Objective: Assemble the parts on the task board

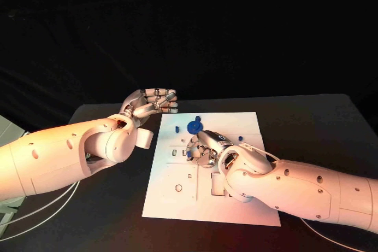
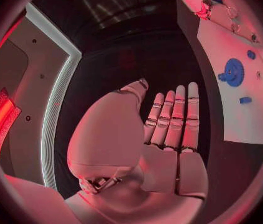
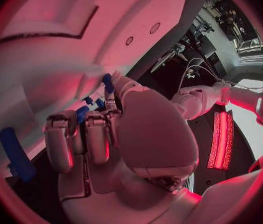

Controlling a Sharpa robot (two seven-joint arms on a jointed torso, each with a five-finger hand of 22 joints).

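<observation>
The white task board (image 1: 236,208) lies in the middle of the black table. On its far part sit a blue gear (image 1: 196,124) and a small blue piece (image 1: 176,129); the left wrist view has the same gear (image 2: 233,71) and small piece (image 2: 245,100). My right hand (image 1: 206,148) is down on the board just in front of the gear, fingers curled. In the right wrist view a blue part (image 3: 81,113) sits between the thumb and fingertips of that hand (image 3: 100,134). My left hand (image 1: 149,103) hovers off the board's far left corner, holding nothing, its fingers (image 2: 175,114) stretched out.
Another blue peg (image 3: 16,154) lies on the board beside my right hand. A small blue piece (image 1: 239,138) sits to the right of that hand. The board's near half (image 1: 181,186) has cut-outs and slots. Black table (image 1: 315,121) surrounds the board.
</observation>
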